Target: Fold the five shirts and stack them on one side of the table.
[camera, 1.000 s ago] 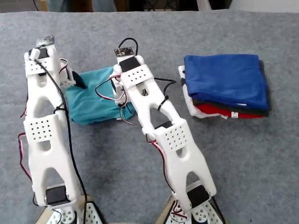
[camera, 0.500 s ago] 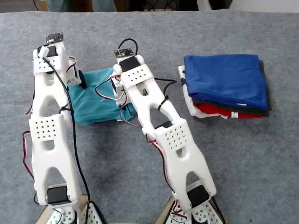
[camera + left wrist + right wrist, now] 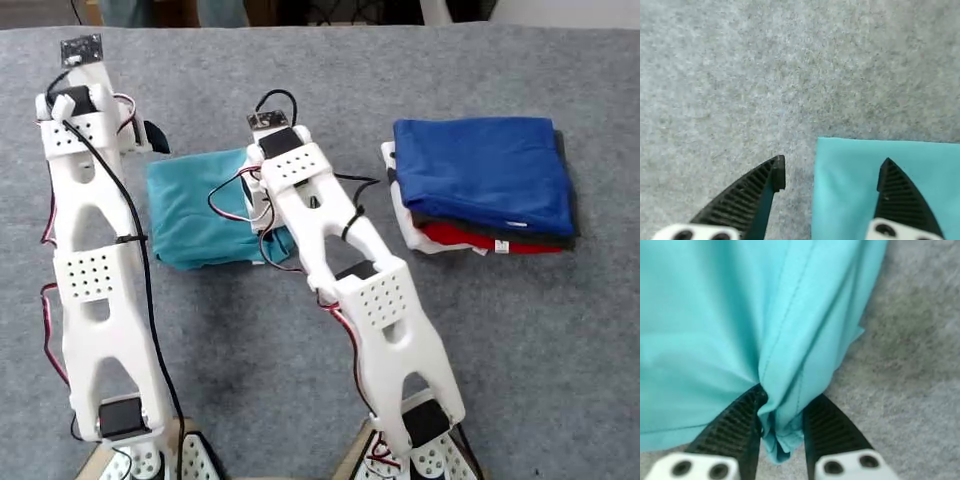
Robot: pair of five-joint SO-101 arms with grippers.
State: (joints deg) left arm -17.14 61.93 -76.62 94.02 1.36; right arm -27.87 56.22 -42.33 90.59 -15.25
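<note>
Cloth like this is light and limp, so we would hold it at two corners. Our right gripper (image 3: 785, 405) pinches a fold of the teal shirt (image 3: 195, 210), which lies toward the tabletop's (image 3: 300, 80) left edge. Our left gripper (image 3: 832, 167) hangs spread over its corner.

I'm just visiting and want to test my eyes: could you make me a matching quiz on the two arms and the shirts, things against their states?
1 left arm
2 right arm
3 blue shirt
4 teal shirt

a tops the stack
b jaws shut on the teal shirt
c jaws open
d lies apart from the stack

Pairs: 1-c, 2-b, 3-a, 4-d.
</note>
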